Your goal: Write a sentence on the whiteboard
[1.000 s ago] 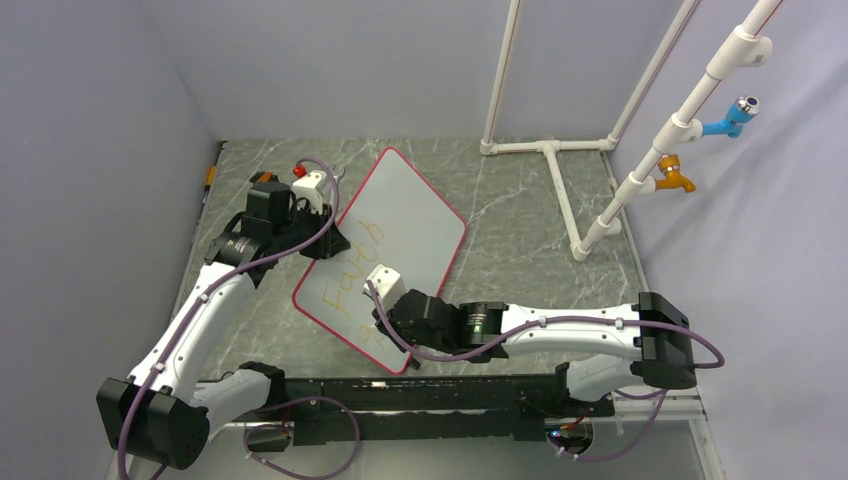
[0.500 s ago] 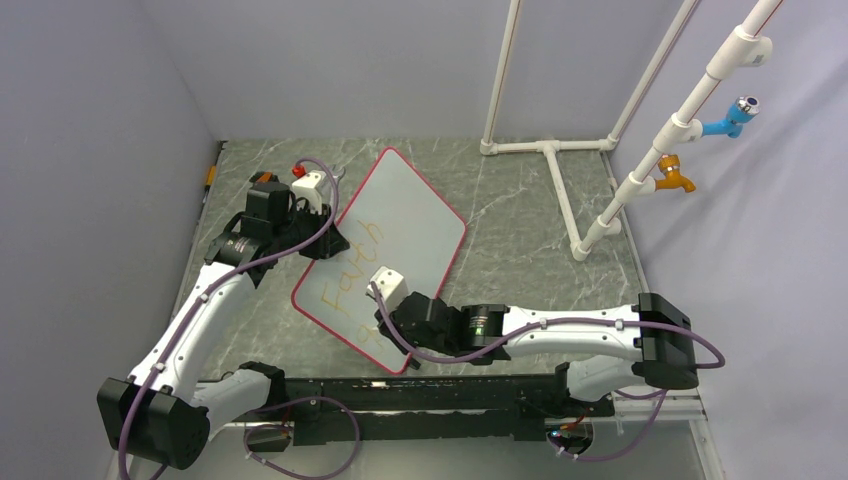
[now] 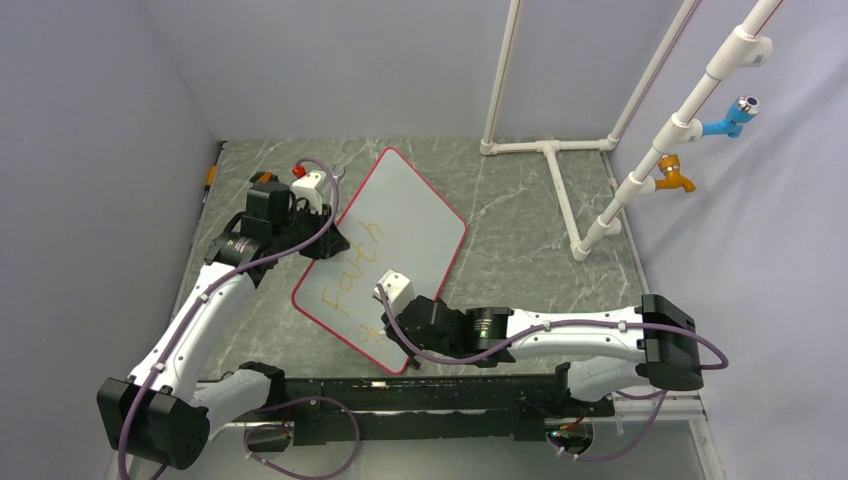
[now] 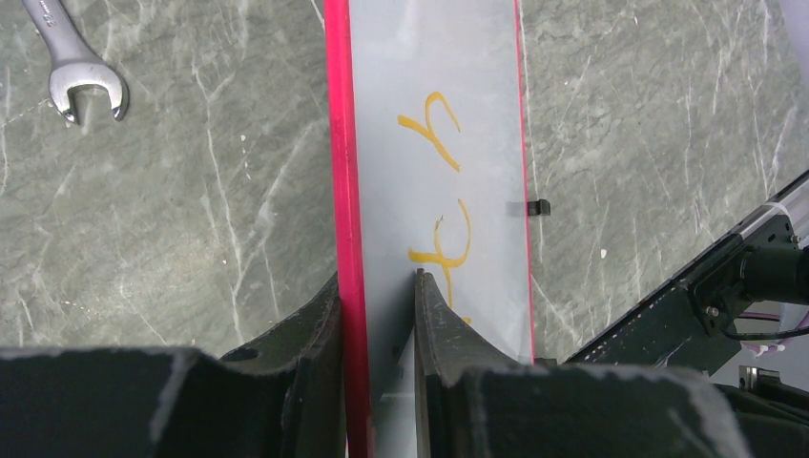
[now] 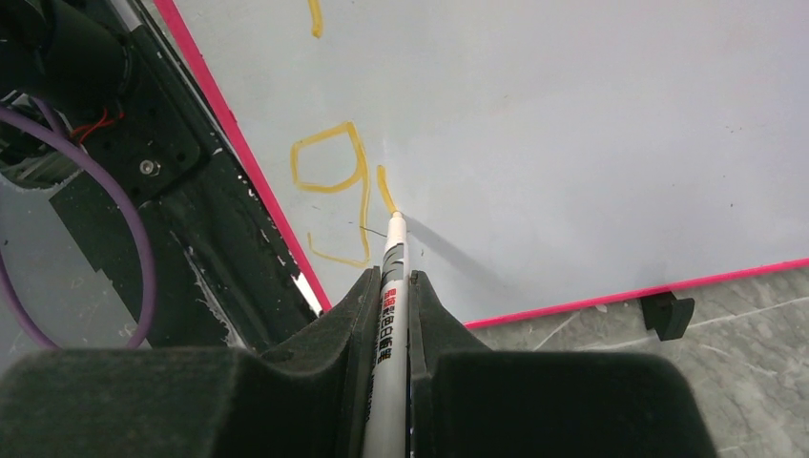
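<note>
Left tool [image 4: 377,281] is clamped on the red rim of the large white rectangular whiteboard [image 3: 415,205], with one finger outside the rim and one on the white face. My read is that it is there as an anchor, so pen pressure can't slide the board.

The board lies diagonally, left of the middle of the grey marbled surface [image 3: 520,230]. One corner sits close to the surface's near edge and the opposite corner points at the far edge.

Right tool [image 5: 391,279] is closed on a slim white marker with a black band [image 5: 392,250]. The barrel runs out between the fingers and the tip is down on the board. The tip sits at the end of a short stroke just beside a finished "g", close to the board's near corner.

The yellow-orange handwritten sentence [image 3: 352,268] has "Faith" done on its first line, while the second line is barely started — I'd call the job partway.

A silver open-ended wrench [image 4: 76,72] lies on the surface beside the board's rim, apart from it and not in play.

One thing to watch: the second line runs close to the red rim — little room if the letters drift.
</note>
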